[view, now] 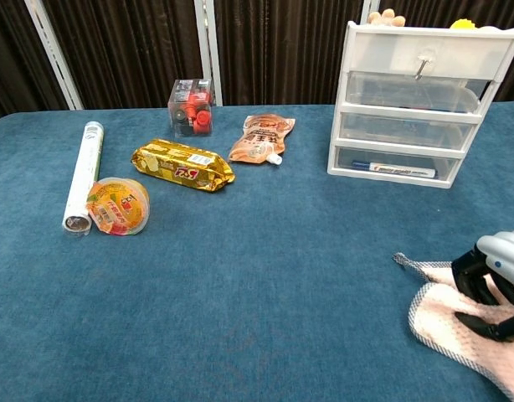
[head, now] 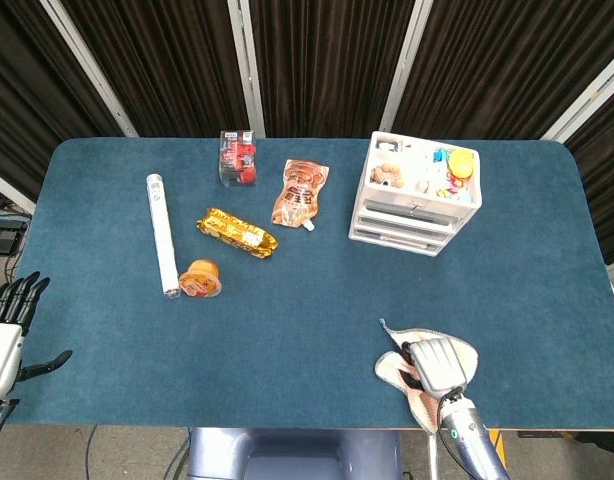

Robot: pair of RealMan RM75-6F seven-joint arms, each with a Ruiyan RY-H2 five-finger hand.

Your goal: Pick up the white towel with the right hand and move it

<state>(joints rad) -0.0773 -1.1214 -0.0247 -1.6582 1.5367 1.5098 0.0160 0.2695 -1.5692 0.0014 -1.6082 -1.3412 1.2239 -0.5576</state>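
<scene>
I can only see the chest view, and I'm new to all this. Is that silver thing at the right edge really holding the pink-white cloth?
Observer: From above, yes: the right hand has its fingers curled into the bunched white towel near the table's front edge.
Operator: Is there another hand?
Observer: Yes, the left hand sits off the table's left side, fingers apart, holding nothing.
Operator: What's on top of the drawers?
Observer: The drawer unit has an open top tray with small colourful items.
</scene>
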